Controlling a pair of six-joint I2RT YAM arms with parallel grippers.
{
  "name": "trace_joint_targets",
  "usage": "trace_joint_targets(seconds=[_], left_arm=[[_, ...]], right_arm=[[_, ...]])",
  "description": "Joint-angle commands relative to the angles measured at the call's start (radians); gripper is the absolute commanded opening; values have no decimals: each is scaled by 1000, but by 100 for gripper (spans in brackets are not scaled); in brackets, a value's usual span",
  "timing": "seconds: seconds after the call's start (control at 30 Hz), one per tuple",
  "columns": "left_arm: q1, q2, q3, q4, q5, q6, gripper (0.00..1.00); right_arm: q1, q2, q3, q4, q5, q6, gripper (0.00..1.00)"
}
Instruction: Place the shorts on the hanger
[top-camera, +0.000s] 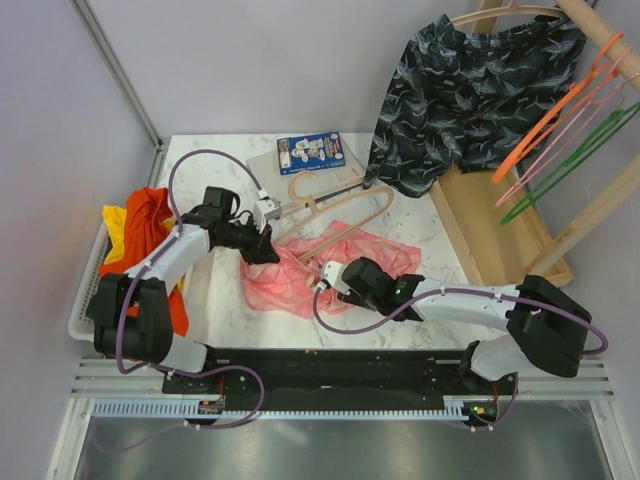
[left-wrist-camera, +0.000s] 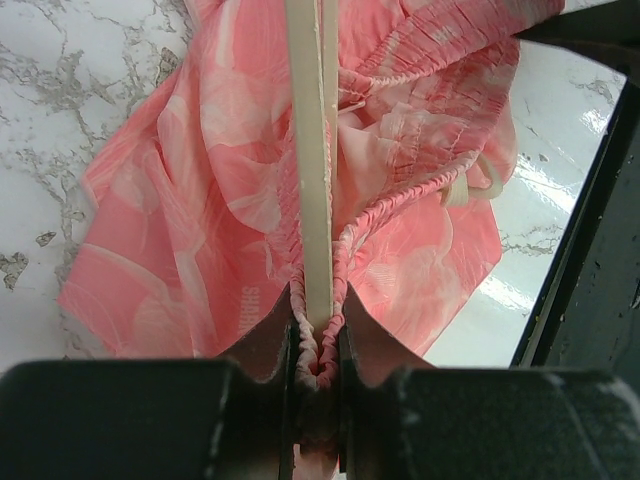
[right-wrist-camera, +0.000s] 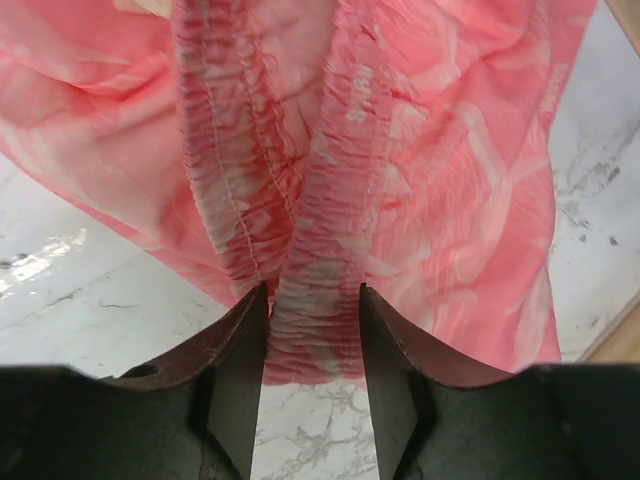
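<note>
- Counter (top-camera: 215, 300): white marble surface; it carries all items listed below.
- The shorts (top-camera: 300, 275): salmon-pink and crumpled, lying at the counter's centre with the elastic waistband bunched.
- The hanger (left-wrist-camera: 308, 150): pale beige. It lies partly on the shorts and extends from them toward 1 o'clock. In the left wrist view, one bar runs along the waistband.
- Left claw (left-wrist-camera: 318, 345): at the 10 o'clock edge of the shorts, clenched on the gathered waistband, with the bar's end between its fingers.
- Right claw (right-wrist-camera: 313, 300): reaches in from 4 o'clock. Its fingers straddle a waistband fold that fills the gap between them. They are closing but not yet gripping.
</note>
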Motion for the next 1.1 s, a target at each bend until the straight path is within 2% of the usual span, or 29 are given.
trace_joint_targets(seconds=[0.0, 0.13, 0.37, 0.5, 0.67, 0.77, 0.87, 0.9, 1.0, 1.07], left_arm=[[8, -13, 23, 8, 33, -22, 2], [23, -25, 43, 6, 32, -22, 2], [34, -27, 55, 3, 44, 4, 2], [34, -6, 64, 19, 46, -34, 2], [34, 2, 63, 39, 41, -71, 2], [36, -4, 47, 51, 32, -77, 2], [37, -19, 14, 55, 43, -59, 2], [42, -27, 6, 54, 41, -50, 2], [98, -39, -6, 42, 58, -4, 2], [128, -38, 18, -22, 84, 64, 2]], right_arm=[[3, -62, -31, 71, 166, -38, 42], [-51, -98, -34, 78, 206, -63, 39], [-237, -92, -54, 156, 99, -66, 35], [-258, -44, -48, 220, 14, -75, 38], [-267, 36, 12, 222, -61, -72, 43], [-272, 10, -6, 202, -132, -78, 47], [-301, -1, 4, 164, -126, -48, 5], [-324, -12, 10, 153, -130, -28, 0], [-425, -88, 21, 92, -181, 11, 0], [-484, -153, 18, 41, -208, 20, 0]])
